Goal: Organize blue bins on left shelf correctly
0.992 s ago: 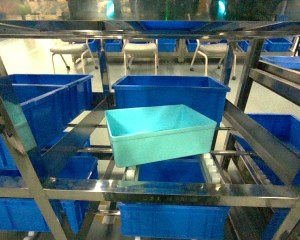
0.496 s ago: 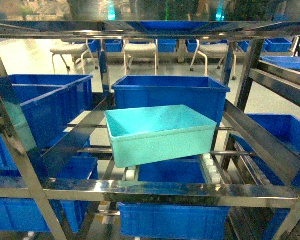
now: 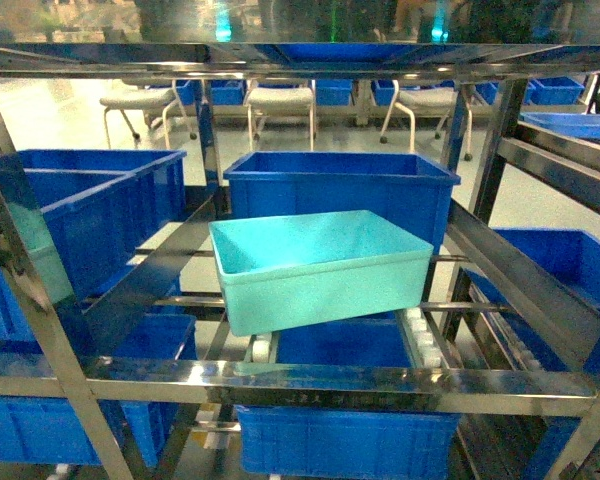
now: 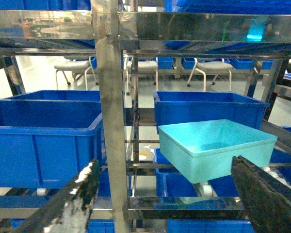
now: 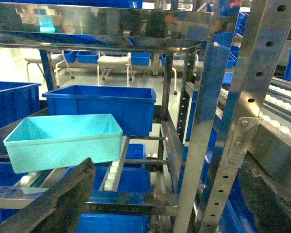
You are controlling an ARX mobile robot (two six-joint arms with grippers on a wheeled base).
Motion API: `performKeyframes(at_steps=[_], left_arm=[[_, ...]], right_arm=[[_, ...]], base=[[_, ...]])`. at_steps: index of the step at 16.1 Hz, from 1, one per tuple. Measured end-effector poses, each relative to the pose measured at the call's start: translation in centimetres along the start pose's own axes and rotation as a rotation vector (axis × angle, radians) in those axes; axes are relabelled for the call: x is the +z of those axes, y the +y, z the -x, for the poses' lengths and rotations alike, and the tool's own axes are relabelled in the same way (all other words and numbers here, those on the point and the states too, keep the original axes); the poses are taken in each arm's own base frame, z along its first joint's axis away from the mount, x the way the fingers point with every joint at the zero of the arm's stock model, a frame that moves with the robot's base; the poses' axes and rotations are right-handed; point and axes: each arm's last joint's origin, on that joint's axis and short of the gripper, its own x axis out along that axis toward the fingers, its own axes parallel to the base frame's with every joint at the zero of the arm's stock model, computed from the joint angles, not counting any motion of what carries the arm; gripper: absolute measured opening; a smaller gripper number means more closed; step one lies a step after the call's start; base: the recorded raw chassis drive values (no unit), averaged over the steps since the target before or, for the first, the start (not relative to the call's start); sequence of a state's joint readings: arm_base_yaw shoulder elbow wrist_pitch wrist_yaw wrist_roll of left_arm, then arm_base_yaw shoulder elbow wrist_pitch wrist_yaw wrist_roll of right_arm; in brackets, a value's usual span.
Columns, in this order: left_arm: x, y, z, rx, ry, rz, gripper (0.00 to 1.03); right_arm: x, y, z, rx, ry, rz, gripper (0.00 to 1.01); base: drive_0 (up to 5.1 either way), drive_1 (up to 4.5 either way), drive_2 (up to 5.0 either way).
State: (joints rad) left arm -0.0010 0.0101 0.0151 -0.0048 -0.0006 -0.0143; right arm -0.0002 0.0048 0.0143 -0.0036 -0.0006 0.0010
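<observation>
The turquoise bin (image 3: 320,268) sits skewed on the steel shelf's (image 3: 310,382) roller tracks, near a dark blue bin (image 3: 340,190). My left pincer (image 4: 165,204) and right pincer (image 5: 169,204) are wide open, empty.

Royal-blue ribbed bins (image 3: 340,195) on rack levels, white chairs (image 3: 280,105) on pale floor behind

Plain light turquoise bin (image 3: 320,265), royal-blue bins (image 3: 340,190) behind and below; shiny silver steel shelf (image 3: 320,385), white rollers (image 3: 420,335)

Turquoise bin (image 3: 320,268) on shelf (image 3: 310,385) rollers, before larger bin (image 3: 340,190)
</observation>
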Motion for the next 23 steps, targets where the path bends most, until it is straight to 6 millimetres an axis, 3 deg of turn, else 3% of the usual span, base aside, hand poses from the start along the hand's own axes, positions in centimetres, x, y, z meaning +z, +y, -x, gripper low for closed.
performKeyframes(at_steps=[1,2,23], left_arm=[[0.00,0.00,0.00,0.000,0.000,0.000,0.94],[0.00,0.00,0.00,0.000,0.000,-0.001,0.99],[0.00,0.00,0.00,0.000,0.000,-0.001,0.98]], right_arm=[[0.00,0.00,0.00,0.000,0.000,0.000,0.96],[0.00,0.00,0.00,0.000,0.000,0.000,0.99],[0.00,0.00,0.00,0.000,0.000,0.000,0.98]], base=[[0.0,0.00,0.0],[0.0,0.00,0.0],[0.0,0.00,0.0]])
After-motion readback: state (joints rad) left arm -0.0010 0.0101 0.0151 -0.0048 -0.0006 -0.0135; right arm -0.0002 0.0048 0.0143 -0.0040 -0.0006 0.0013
